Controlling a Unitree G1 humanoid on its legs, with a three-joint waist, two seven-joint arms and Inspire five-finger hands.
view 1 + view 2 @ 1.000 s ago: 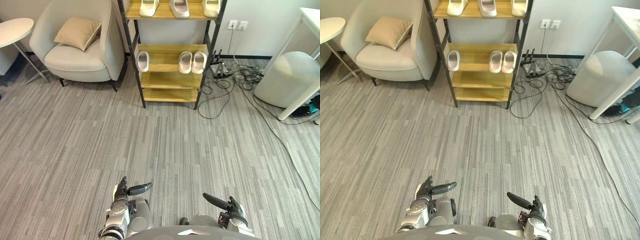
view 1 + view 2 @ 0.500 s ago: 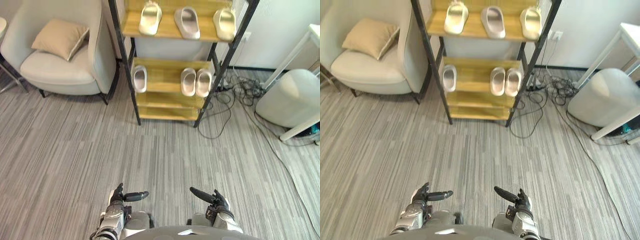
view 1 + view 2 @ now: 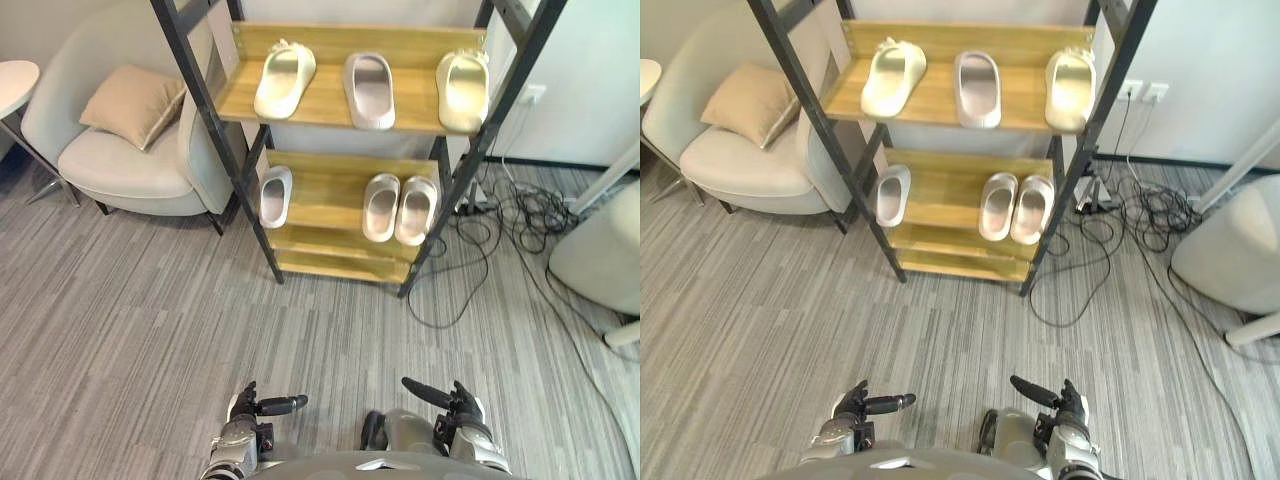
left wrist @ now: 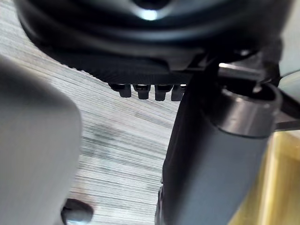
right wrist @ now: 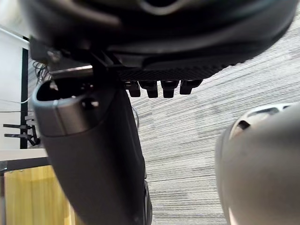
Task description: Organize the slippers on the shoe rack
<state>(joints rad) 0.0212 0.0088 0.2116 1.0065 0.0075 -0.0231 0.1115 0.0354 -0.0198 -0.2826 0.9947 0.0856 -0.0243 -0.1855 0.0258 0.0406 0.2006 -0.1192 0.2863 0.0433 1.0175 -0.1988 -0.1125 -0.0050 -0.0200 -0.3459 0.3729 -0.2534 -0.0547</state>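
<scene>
Nearest the robot, left hand [image 3: 248, 412] and right hand [image 3: 458, 408] hang low over the carpet [image 3: 130, 330]. Their thumbs jut inward and their fingers are loosely extended and empty, probably because the rack [image 3: 345, 268] stands well apart. On its middle shelf, 1 slipper [image 3: 274, 195] lies alone at left and a pair [image 3: 381, 207] lies side by side at right. Higher up, 3 slippers [image 3: 368, 90] sit spaced apart. Long axes run front to back, except the skewed top-left slipper [image 3: 283, 80]; toe direction cannot be told.
</scene>
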